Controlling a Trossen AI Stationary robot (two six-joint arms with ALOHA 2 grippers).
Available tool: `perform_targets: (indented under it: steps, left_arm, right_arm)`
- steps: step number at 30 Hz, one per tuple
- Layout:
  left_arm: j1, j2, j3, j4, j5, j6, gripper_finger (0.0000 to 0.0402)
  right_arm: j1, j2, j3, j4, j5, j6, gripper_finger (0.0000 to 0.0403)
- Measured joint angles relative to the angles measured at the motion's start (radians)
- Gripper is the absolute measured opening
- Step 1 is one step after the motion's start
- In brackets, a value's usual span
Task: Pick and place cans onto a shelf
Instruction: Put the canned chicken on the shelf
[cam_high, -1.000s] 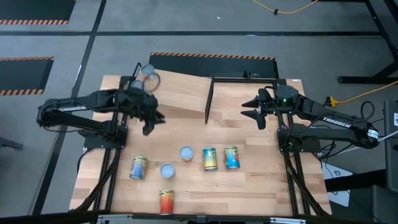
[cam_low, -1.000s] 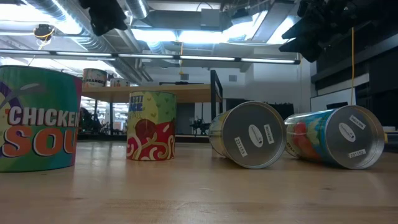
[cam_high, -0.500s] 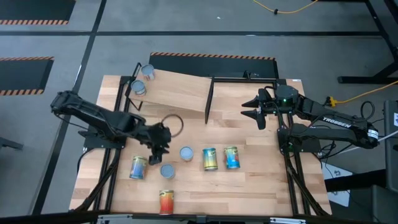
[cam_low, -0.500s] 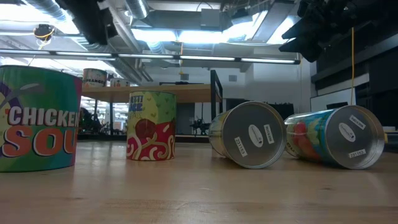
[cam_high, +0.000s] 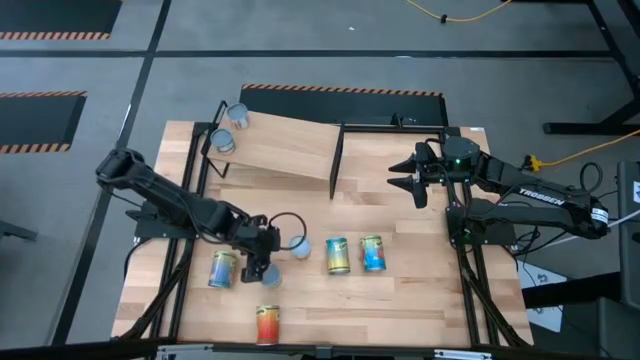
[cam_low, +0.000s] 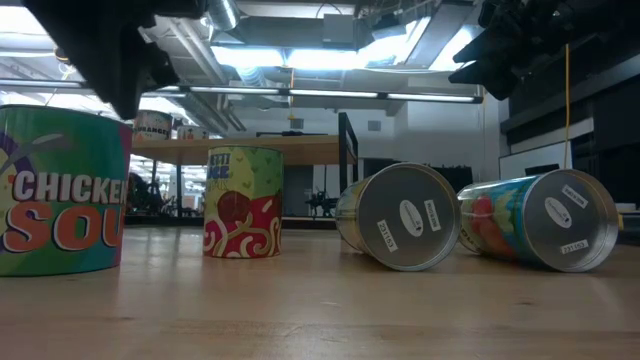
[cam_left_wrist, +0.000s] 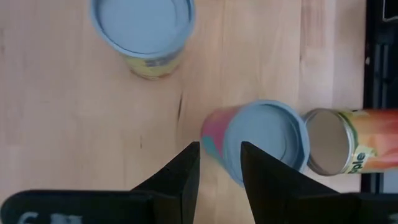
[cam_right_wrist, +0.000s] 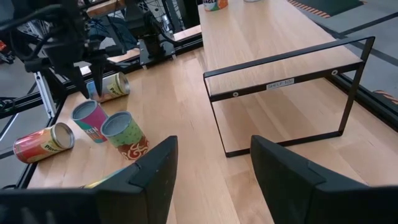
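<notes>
Two cans (cam_high: 237, 117) (cam_high: 222, 140) stand on the left end of the tilted plywood shelf (cam_high: 290, 150). Several cans are on the table: two upright (cam_high: 300, 245) (cam_high: 270, 278), the rest on their sides (cam_high: 222, 268) (cam_high: 337, 255) (cam_high: 373, 252) (cam_high: 267, 323). My left gripper (cam_high: 262, 264) hovers open just over the upright pink-labelled can (cam_left_wrist: 264, 140), its fingers (cam_left_wrist: 189, 177) above the can's edge and clear of it. My right gripper (cam_high: 410, 182) waits open at the right, above the table beside the shelf.
The shelf's black upright divider (cam_high: 337, 160) and black frame (cam_right_wrist: 286, 93) stand between the arms. A second upright can (cam_left_wrist: 143, 28) and a lying orange can (cam_left_wrist: 348, 149) sit close to my left gripper. Bare tabletop (cam_high: 420, 300) lies at the near right.
My left gripper has left the shelf's left end, where two cans now stand, and has swung toward the table's near edge and a little right, going down over the upright cans. My right arm has kept still.
</notes>
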Motion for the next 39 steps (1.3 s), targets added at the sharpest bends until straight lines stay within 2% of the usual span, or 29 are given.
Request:
perform_targets:
  steps: [24, 32, 39]
  left_arm:
    - [-0.032, 0.032, 0.0, 0.042, -0.047, -0.028, 0.0109]
    - [-0.034, 0.109, 0.0, 0.045, -0.029, -0.026, 0.0109]
    - [-0.034, 0.121, 0.002, 0.051, -0.035, -0.026, 0.0109]
  right_arm:
    - [0.0, 0.0, 0.0, 0.0, 0.0, 0.0, 0.0207]
    - [0.0, 0.0, 0.0, -0.004, 0.0, 0.0, 0.0207]
    - [0.0, 0.0, 0.0, -0.008, 0.0, 0.0, 0.0207]
